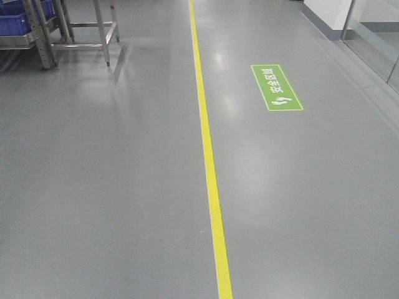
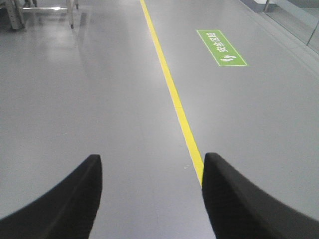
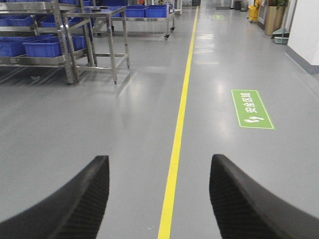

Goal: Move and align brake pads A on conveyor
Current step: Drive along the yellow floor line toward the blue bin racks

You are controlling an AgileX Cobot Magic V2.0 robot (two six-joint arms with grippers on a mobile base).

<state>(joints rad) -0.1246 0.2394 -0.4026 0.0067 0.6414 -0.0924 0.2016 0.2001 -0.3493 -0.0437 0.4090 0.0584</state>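
Both pincers are hanging wide open, gripping nothing. I am seeing the left pincer (image 2: 152, 204) with its black fingers (image 2: 60, 204) spread above the grey floor (image 2: 99, 99), and the right pincer (image 3: 159, 204) spread likewise. A yellow line (image 1: 211, 174) is running away across the floor, with a green sign (image 1: 277, 88) lying to its right. Steel racks (image 3: 65, 55) carrying blue crates (image 3: 45, 47) are standing far left. I cannot tell where the brake pads A or the conveyor are; no view is showing them.

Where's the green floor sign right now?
The green floor sign lies flat just right of the yellow line in all three views, across the line from the steel rack.
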